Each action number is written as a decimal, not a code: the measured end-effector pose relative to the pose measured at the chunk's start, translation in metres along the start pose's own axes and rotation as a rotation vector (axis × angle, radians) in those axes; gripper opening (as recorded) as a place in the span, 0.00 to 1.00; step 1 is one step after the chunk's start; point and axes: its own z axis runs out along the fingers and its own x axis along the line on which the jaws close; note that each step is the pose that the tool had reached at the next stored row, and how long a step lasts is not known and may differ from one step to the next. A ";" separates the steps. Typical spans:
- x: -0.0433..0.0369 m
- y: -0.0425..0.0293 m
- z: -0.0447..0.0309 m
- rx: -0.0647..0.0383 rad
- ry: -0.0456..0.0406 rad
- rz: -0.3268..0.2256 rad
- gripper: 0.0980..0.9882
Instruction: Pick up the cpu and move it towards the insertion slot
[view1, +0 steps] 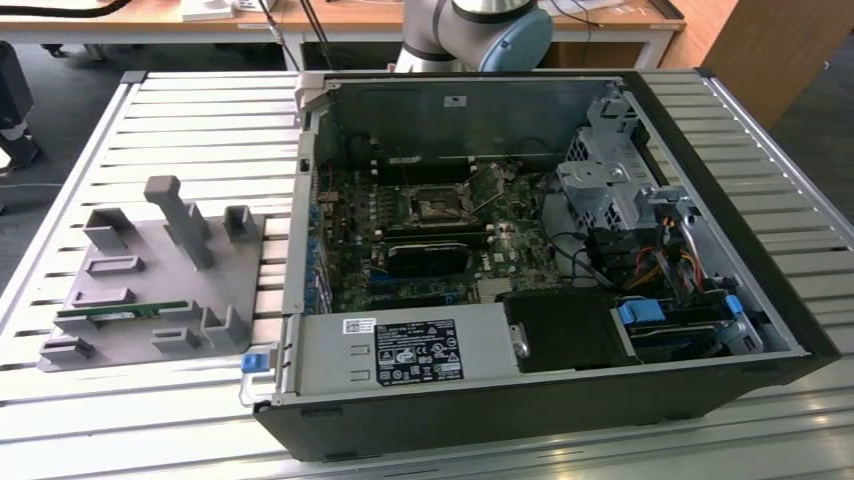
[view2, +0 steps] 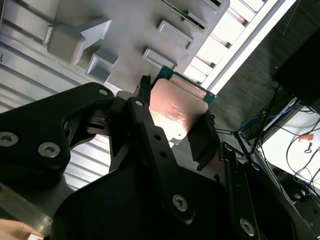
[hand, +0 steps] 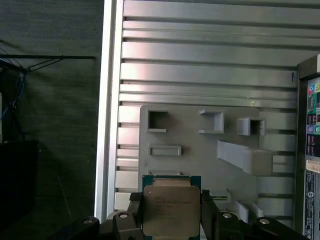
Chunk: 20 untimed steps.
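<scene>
The claw (hand: 171, 222) clamps the cpu (hand: 171, 207) between its two fingers by opposite edges, over the grey holder (hand: 200, 150) near the counter (hand: 200, 60) edge.

The cpu (hand: 171, 210) sits between my fingers (hand: 208, 216), one finger touching each opposite edge. Beyond my fingertips, well apart from them, the fixture tray (hand: 190, 165) lies on the slatted table (hand: 200, 75). Off to one side of my fingers stands the computer case (hand: 309, 150), near the tray. The insertion slot (view1: 438, 207) lies inside that case.
</scene>
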 end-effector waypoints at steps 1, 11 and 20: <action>0.0000 0.0001 -0.0022 0.000 0.0001 0.000 0.50; 0.0000 0.0007 -0.0223 0.000 -0.0001 0.000 0.50; -0.0003 0.0013 -0.0362 0.000 0.0000 0.000 0.50</action>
